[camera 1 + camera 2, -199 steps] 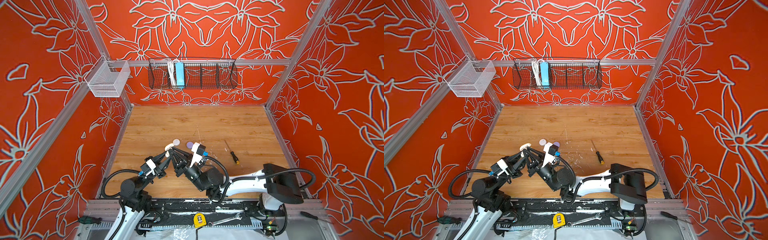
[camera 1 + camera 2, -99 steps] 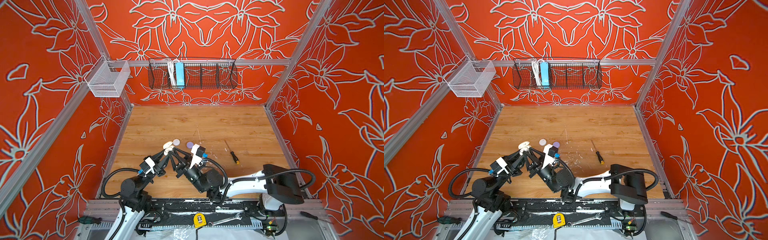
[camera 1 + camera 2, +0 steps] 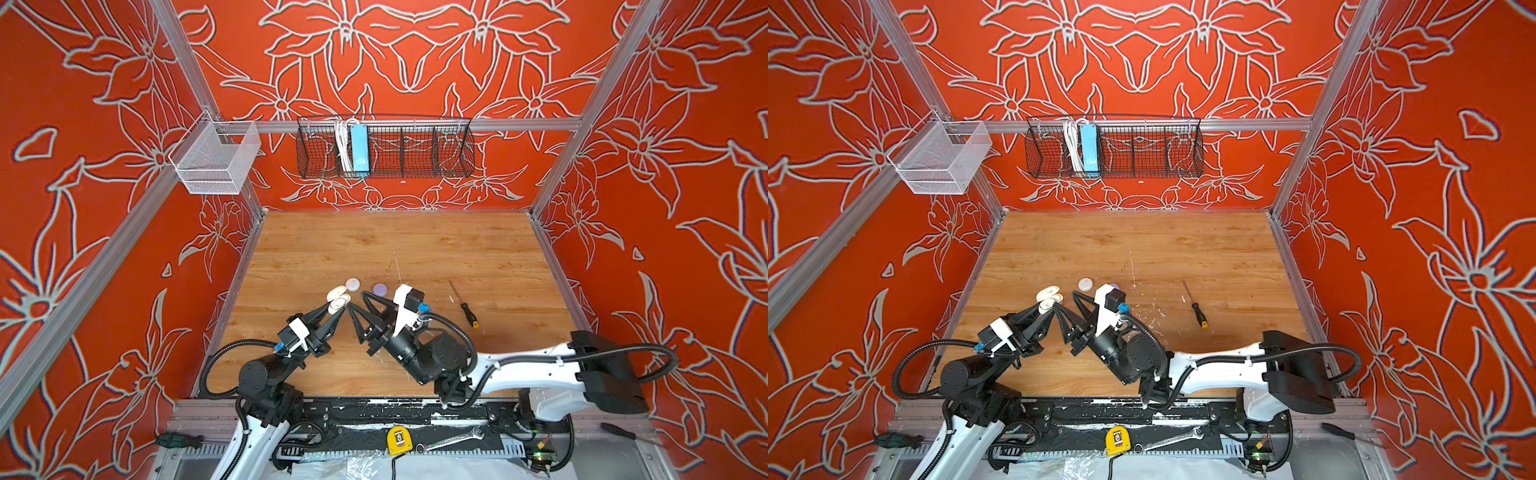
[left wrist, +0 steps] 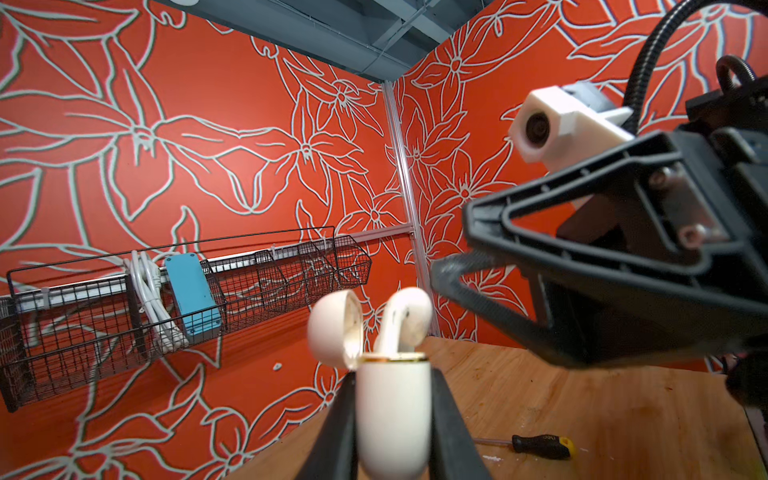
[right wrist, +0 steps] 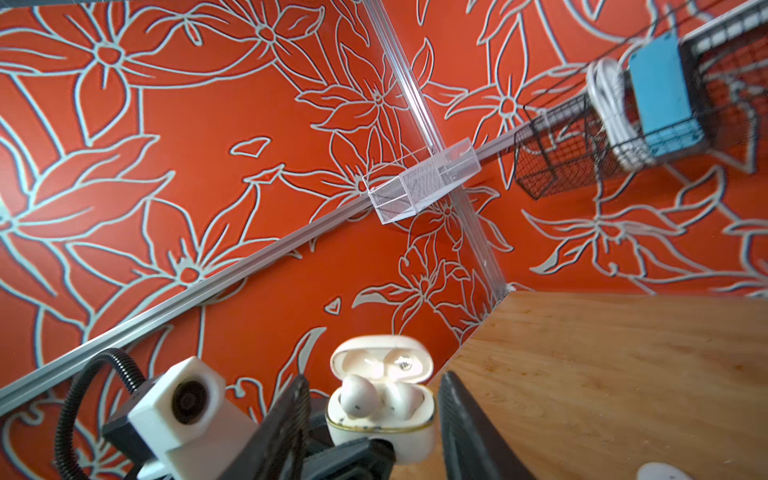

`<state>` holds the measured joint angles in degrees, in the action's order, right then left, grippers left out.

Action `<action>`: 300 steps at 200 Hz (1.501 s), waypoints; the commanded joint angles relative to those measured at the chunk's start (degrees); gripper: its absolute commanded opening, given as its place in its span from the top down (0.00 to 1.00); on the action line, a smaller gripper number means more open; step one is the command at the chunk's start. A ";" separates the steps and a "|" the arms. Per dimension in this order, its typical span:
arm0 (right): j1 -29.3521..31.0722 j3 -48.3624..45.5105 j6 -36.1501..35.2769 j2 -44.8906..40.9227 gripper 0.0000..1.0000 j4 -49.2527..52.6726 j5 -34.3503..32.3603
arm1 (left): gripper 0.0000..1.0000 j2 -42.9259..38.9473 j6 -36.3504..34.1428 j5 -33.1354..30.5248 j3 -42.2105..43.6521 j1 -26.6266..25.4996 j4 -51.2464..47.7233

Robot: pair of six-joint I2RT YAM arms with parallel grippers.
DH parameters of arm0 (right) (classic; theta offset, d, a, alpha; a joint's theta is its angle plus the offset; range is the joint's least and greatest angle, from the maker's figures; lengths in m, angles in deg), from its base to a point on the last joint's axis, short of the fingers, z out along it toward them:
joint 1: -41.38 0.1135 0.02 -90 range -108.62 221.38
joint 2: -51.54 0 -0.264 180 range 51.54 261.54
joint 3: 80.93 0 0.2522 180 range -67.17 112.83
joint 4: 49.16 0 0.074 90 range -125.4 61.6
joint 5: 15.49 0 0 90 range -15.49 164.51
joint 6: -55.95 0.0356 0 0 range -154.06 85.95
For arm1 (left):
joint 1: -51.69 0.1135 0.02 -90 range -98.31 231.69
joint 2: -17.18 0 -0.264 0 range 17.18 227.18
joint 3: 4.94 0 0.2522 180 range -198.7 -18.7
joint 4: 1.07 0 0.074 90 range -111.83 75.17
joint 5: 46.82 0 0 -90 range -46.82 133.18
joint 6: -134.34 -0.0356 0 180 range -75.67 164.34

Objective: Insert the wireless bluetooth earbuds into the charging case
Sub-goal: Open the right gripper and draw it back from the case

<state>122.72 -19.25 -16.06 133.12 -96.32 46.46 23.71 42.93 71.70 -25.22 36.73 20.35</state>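
The cream charging case [image 4: 392, 415] hangs above the table with its lid [image 4: 334, 328] swung open, and my left gripper [image 4: 392, 372] is shut on its body. One white earbud [image 5: 353, 399] stands in a well with its head above the rim, and a second earbud [image 5: 405, 401] sits lower beside it. My right gripper [image 5: 374, 380] is open, its fingers either side of the case without touching it. In both top views the case [image 3: 338, 300] [image 3: 1049, 300] sits just left of the right gripper [image 3: 358, 300] [image 3: 1066, 300], with the left gripper [image 3: 337, 312] under it.
A round white case [image 3: 353, 284] and a lavender case [image 3: 379, 289] lie on the wooden table just beyond the grippers. A screwdriver [image 3: 465, 305] lies to the right. A black wire basket [image 3: 384, 149] and a white mesh basket [image 3: 216, 160] hang on the walls.
My right gripper's jaws have opened and drawn back a little from the case, leaving the earbud standing in it. The left gripper still holds the case in about the same place.
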 commanded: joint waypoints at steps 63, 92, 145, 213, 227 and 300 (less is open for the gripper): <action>0.31 11.06 -8.43 -4.74 0.71 33.24 9.18 | 1.00 -3.99 1.06 7.87 -2.81 -0.16 -7.71; 0.31 11.83 -7.25 -1.98 0.73 33.39 5.26 | 1.00 -2.89 1.23 9.45 -3.72 -0.16 -7.66; 0.22 9.41 -6.21 -0.52 0.79 29.27 4.62 | 1.00 -0.47 1.41 11.34 -4.30 -0.15 -5.34; 0.31 10.14 -2.44 2.28 0.82 27.08 11.70 | 1.00 1.68 1.50 11.88 -4.81 -0.20 -4.00; 0.31 9.45 -2.80 1.32 0.80 26.87 9.86 | 1.00 1.41 1.54 11.76 -4.86 -0.23 -4.54; -2.38 13.24 -11.15 -12.15 0.69 47.67 -1.20 | 1.00 -2.74 -1.39 17.04 -2.47 -0.24 -9.89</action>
<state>122.32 -9.46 -23.90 124.82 -59.06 50.72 22.53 43.28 84.20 -28.28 36.68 9.57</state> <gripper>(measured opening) 0.306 0.229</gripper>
